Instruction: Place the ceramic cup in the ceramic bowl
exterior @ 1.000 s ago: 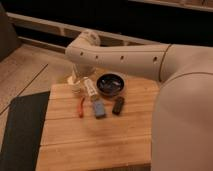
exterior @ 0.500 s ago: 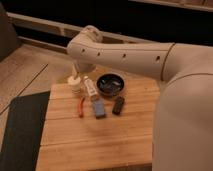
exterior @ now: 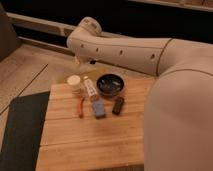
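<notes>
The cream-white ceramic cup (exterior: 75, 82) stands upright at the far left corner of the wooden table (exterior: 90, 142). The dark blue-black ceramic bowl (exterior: 110, 83) sits to its right, apart from it, with a white tube between them. My beige arm (exterior: 125, 50) reaches from the right across the far side of the table. My gripper (exterior: 81, 62) hangs below the arm's end, high above the cup, mostly hidden against the dim floor. The cup stands free on the table.
A long white tube (exterior: 90, 89) lies between cup and bowl. In front lie an orange-red tool (exterior: 80, 106), a blue object (exterior: 98, 108) and a small black oblong device (exterior: 118, 105). A dark mat (exterior: 20, 125) lies left of the table.
The arm's end has risen from well above the cup to higher still. The cup and the other objects have not moved.
</notes>
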